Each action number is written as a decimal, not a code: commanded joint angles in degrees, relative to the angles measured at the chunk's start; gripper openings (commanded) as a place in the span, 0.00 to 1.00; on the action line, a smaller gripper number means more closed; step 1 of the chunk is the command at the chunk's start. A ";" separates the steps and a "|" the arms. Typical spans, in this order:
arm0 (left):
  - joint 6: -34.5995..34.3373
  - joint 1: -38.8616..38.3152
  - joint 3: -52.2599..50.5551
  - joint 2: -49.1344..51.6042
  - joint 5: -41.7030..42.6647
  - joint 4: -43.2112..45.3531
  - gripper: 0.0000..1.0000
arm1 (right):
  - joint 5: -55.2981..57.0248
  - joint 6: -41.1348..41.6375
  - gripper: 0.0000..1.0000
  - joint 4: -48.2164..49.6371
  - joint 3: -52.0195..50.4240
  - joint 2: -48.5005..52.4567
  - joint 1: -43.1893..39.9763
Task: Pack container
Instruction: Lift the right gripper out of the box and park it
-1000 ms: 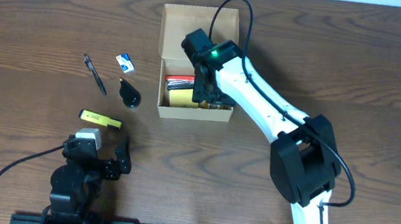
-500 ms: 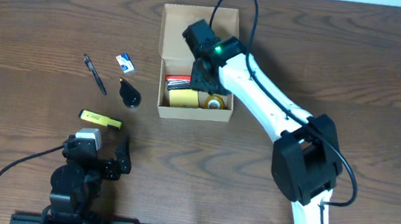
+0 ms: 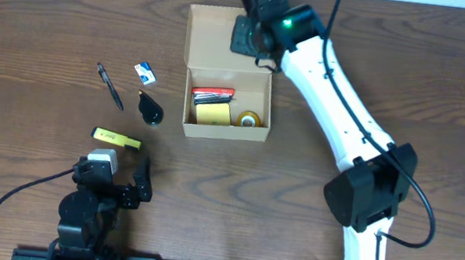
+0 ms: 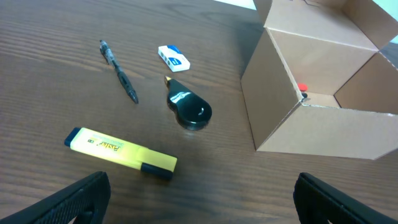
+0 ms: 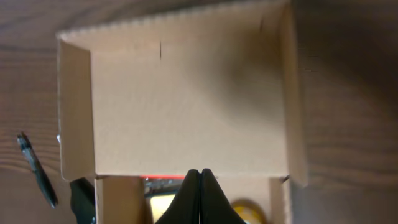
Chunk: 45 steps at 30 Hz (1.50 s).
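Observation:
The container (image 3: 225,126) is a kraft box standing open, its flap lid (image 3: 216,37) laid back on the far side. Inside lie a red item (image 3: 212,93), a yellow pad (image 3: 210,112) and a tape roll (image 3: 250,118). My right gripper (image 3: 246,38) hovers over the flap lid, shut with nothing between its fingers. The right wrist view shows the closed tips (image 5: 199,177) above the lid (image 5: 186,106), with the tape roll (image 5: 249,211) below. My left gripper (image 4: 202,205) stands wide open and empty near the front left, short of a yellow highlighter (image 4: 118,149).
Left of the box lie a pen (image 3: 110,86), a white eraser (image 3: 144,72), a black teardrop-shaped object (image 3: 150,108) and the highlighter (image 3: 116,139). In the left wrist view the box wall (image 4: 311,127) rises at the right.
My right gripper has lifted out of the box, moved back over the flap lid and shut. The tape roll now lies uncovered in the box. The left arm is still.

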 commanded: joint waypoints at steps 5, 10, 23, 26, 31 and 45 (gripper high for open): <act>0.22 -0.24 -1.05 -0.39 -0.79 0.20 0.95 | 0.83 -17.97 0.01 -6.49 4.79 -0.11 -4.72; 0.22 -0.24 -1.05 -0.39 -0.81 0.20 0.95 | -2.19 -33.86 0.01 -14.51 4.87 -3.15 -8.33; 0.20 -0.24 -1.05 -0.39 -0.81 0.20 0.95 | -20.72 -51.43 0.02 -25.92 1.09 -6.03 -14.84; 0.20 -0.24 -1.05 -0.39 -0.81 0.20 0.95 | -22.99 -51.43 0.02 -23.67 -2.56 -6.03 -15.91; 0.22 -0.24 -1.05 -0.39 -0.81 0.20 0.95 | -23.65 -51.30 0.01 -23.17 -6.45 -6.05 -17.11; 0.22 -0.24 -1.05 -0.39 -0.81 0.20 0.95 | -21.20 -53.20 0.02 -23.87 -6.67 -18.18 -15.98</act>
